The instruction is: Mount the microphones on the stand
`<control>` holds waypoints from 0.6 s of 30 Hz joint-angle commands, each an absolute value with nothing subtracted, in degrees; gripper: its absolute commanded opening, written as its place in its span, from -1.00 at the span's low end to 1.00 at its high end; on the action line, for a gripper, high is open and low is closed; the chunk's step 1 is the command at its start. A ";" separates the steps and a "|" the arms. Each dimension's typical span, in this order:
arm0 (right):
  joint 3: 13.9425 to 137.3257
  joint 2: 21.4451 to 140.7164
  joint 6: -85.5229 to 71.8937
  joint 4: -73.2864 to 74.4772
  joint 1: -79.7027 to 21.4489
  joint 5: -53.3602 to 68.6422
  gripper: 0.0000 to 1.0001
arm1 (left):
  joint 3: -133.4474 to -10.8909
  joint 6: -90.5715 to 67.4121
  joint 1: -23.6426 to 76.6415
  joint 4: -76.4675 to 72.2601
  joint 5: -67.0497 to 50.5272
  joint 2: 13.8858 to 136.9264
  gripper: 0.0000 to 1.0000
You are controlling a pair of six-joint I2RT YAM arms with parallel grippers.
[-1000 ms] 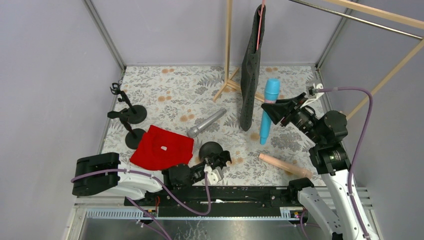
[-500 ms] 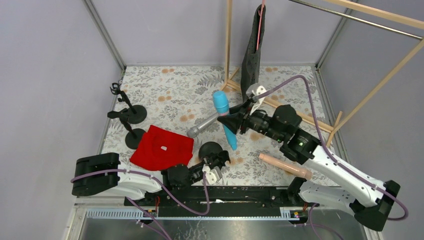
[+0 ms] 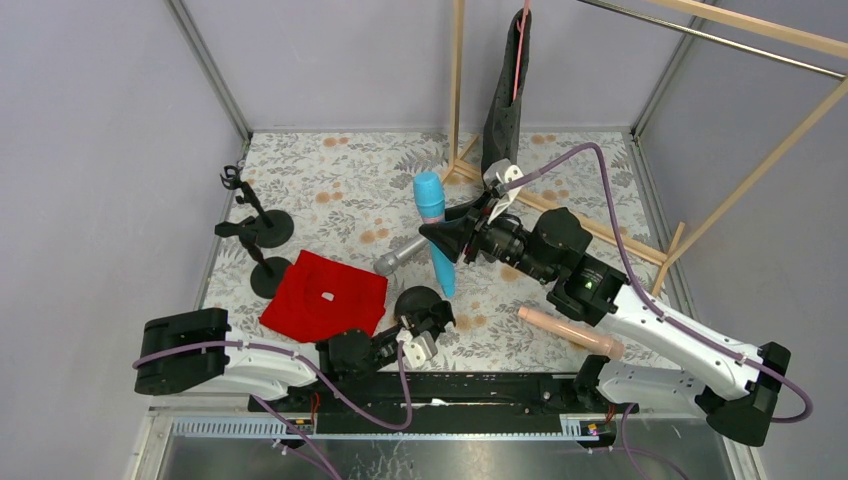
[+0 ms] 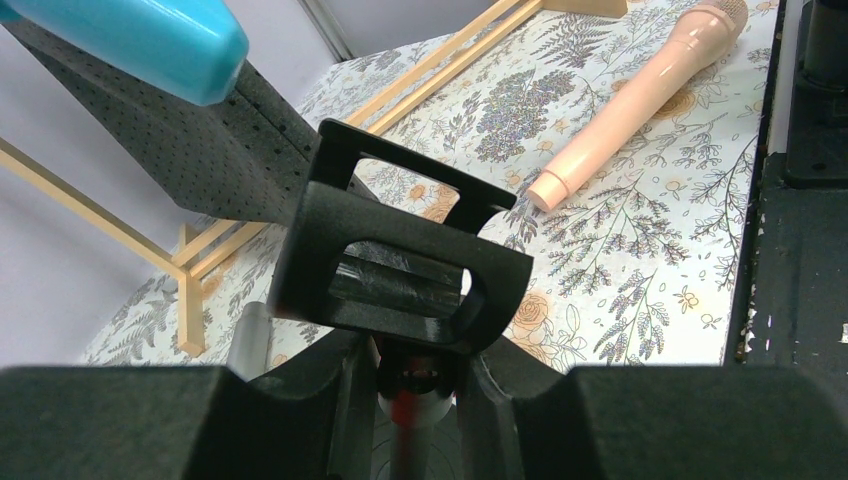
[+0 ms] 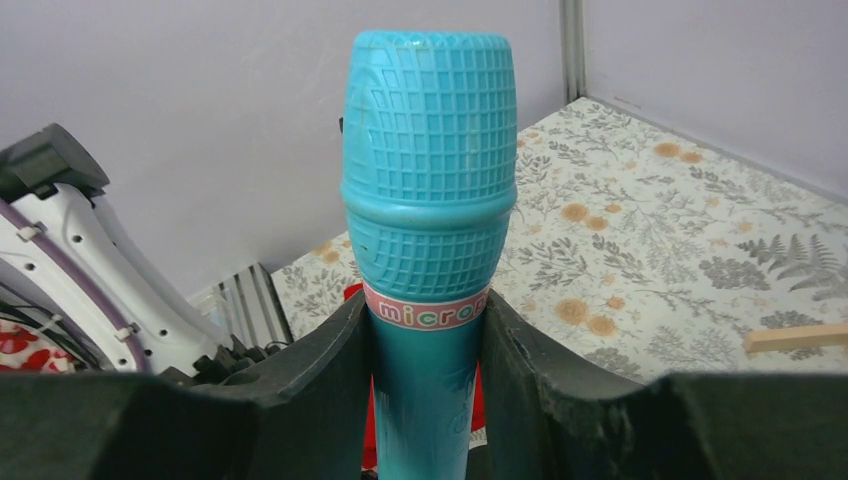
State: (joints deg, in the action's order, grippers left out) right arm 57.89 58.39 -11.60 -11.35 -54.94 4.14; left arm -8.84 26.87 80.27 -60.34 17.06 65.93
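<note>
My right gripper (image 3: 447, 238) is shut on the cyan-blue microphone (image 3: 433, 228) and holds it tilted in the air above the mat's middle; in the right wrist view the fingers (image 5: 330, 380) clamp its body (image 5: 428, 230) below the head. My left gripper (image 3: 424, 328) is shut on the post of a black microphone stand (image 3: 419, 300) with a round base; its clip (image 4: 400, 262) fills the left wrist view. The silver-grey microphone (image 3: 405, 252) lies on the mat next to the red cloth. The peach-pink microphone (image 3: 570, 331) lies at the front right, also in the left wrist view (image 4: 630, 100).
Two more black stands (image 3: 256, 222) (image 3: 264, 272) stand at the left. A red cloth (image 3: 325, 293) lies front left. A wooden rack (image 3: 457, 90) with a dark hanging cloth (image 3: 505, 95) stands at the back. Grey walls close in the floral mat (image 3: 340, 185).
My right arm has swung from the back right to the middle with the cyan-blue microphone, tilting it over the stand. The left gripper has shifted slightly left with the stand.
</note>
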 commanded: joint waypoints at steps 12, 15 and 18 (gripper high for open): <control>58.10 59.42 -19.40 -13.44 -55.72 5.10 -1.00 | -8.44 25.21 80.33 -59.34 16.88 64.53 -1.00; 57.58 59.86 -19.24 -13.16 -55.70 4.04 -1.00 | -8.50 25.18 80.33 -59.36 16.81 64.79 -1.00; 57.65 60.75 -20.19 -12.40 -55.72 3.61 -1.00 | -8.62 25.01 80.33 -59.40 16.96 65.03 -1.00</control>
State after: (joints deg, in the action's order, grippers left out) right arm 57.49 60.20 -18.74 -10.72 -55.13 4.99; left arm -8.84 26.28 80.27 -59.55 17.10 65.32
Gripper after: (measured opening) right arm 0.452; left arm 0.322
